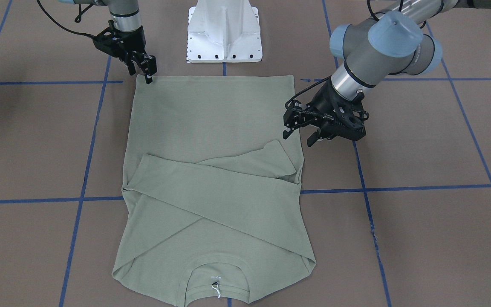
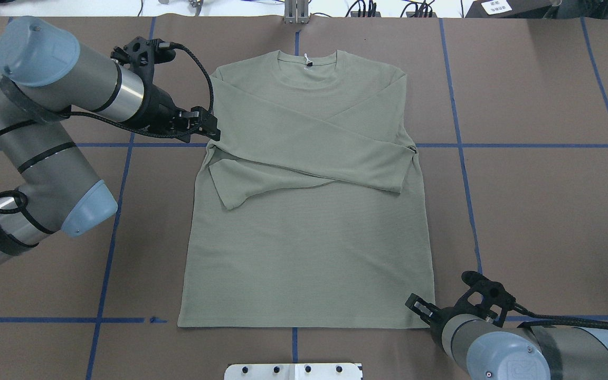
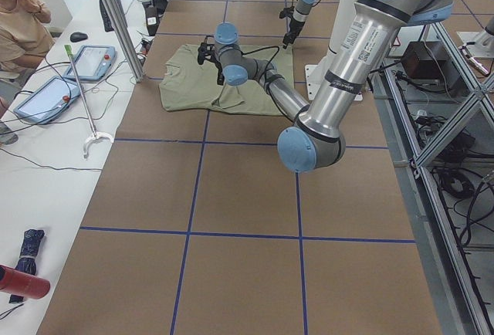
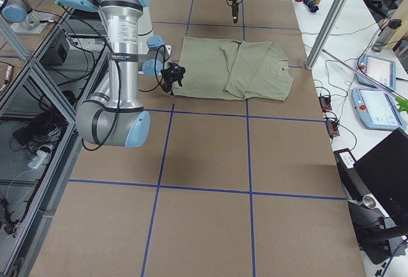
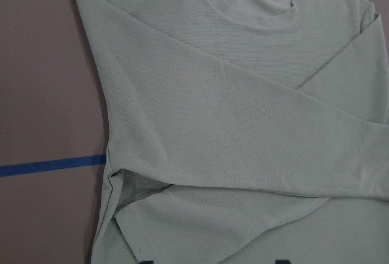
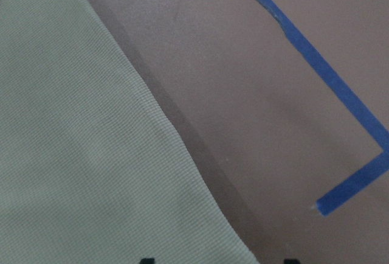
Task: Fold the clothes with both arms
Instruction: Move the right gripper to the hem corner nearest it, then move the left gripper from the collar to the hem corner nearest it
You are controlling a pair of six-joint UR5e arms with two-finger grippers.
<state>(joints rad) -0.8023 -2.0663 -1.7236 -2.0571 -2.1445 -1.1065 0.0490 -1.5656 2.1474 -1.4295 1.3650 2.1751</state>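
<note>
The sage-green shirt [image 2: 309, 221] lies flat on the brown table, neck away from the robot. Both sleeves are folded across the chest and the hem faces the base. My left gripper [image 2: 211, 125] hovers open at the shirt's left edge beside the folded sleeve [image 1: 271, 164], holding nothing. In the front view this left gripper [image 1: 298, 137] has its fingers spread. My right gripper [image 1: 146, 72] is open just over the hem's right corner [image 2: 425, 316]. The right wrist view shows the shirt's edge [image 6: 152, 130] with both fingertips apart at the frame's bottom.
The white base pedestal [image 1: 224, 34] stands just behind the hem. Blue tape lines [image 2: 520, 145] cross the table. A person [image 3: 19, 18] sits at a side table with tablets [image 3: 89, 61] beyond the shirt's neck end.
</note>
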